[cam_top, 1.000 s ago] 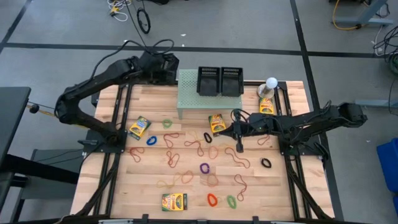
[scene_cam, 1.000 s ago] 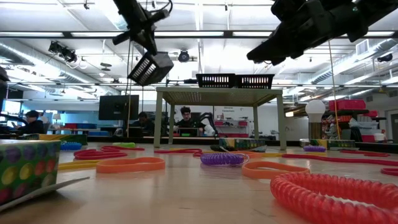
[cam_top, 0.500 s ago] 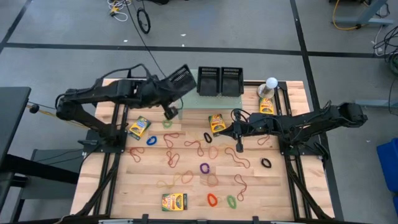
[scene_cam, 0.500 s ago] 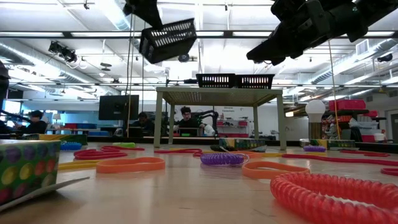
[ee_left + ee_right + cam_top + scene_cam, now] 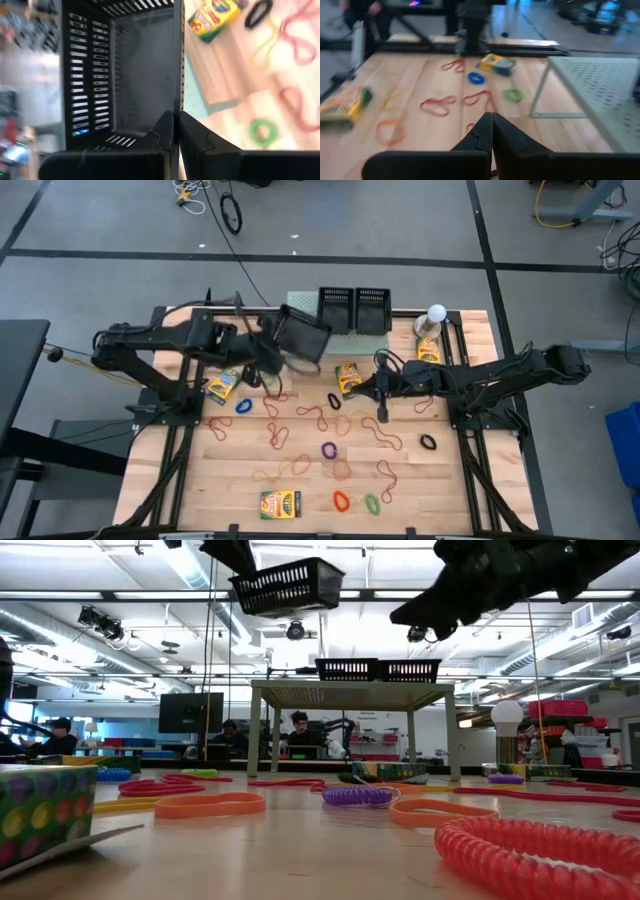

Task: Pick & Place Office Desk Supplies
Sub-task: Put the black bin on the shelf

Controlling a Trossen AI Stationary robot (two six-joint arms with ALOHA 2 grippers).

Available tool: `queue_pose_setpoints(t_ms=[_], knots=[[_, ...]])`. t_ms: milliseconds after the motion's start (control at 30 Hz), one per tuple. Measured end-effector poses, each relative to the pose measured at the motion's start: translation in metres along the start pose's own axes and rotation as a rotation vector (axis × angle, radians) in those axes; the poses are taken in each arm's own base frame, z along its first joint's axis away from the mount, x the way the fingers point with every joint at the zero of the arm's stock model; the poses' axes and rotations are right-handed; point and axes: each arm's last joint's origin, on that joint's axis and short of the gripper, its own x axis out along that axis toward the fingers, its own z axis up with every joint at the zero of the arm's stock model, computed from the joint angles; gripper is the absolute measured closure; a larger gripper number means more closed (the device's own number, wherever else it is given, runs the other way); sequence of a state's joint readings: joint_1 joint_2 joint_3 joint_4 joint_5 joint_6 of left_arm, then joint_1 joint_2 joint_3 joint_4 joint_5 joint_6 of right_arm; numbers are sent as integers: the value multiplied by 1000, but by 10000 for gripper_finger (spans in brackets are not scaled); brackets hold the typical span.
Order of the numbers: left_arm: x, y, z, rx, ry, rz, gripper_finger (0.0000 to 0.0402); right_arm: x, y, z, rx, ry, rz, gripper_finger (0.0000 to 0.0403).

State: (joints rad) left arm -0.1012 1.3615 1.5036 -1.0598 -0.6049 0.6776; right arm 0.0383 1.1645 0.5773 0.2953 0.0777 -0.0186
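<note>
High view: left pincer [image 5: 272, 352] grips black basket [image 5: 303, 338].

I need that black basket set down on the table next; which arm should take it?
The left. Its end effector is already shut on the wall of the black basket, holding it in the air above the table. The right end effector is shut and empty, hovering over the rubber bands.
</note>
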Motion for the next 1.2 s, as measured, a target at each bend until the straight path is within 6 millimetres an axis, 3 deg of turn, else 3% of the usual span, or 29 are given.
queue_pose_setpoints(t_ms=[133, 400, 500, 700, 967, 1200], knots=[[3, -17, 4, 180, 21, -17, 385, 0, -2, 12, 113, -25, -59, 381], [24, -79, 7, 511, 73, -56, 385, 0, -1, 46, 287, 58, -65, 300], [28, -96, 9, 589, 56, -33, 385, 9, 3, 44, 355, 59, -55, 280], [51, -136, 6, 751, -10, -40, 385, 34, 18, 21, 380, 168, -47, 268], [82, -172, 5, 791, -116, -87, 379, 46, 29, 17, 352, 139, -12, 268], [92, -183, 10, 642, -126, -155, 328, 46, 31, 17, 326, 143, -5, 268]])
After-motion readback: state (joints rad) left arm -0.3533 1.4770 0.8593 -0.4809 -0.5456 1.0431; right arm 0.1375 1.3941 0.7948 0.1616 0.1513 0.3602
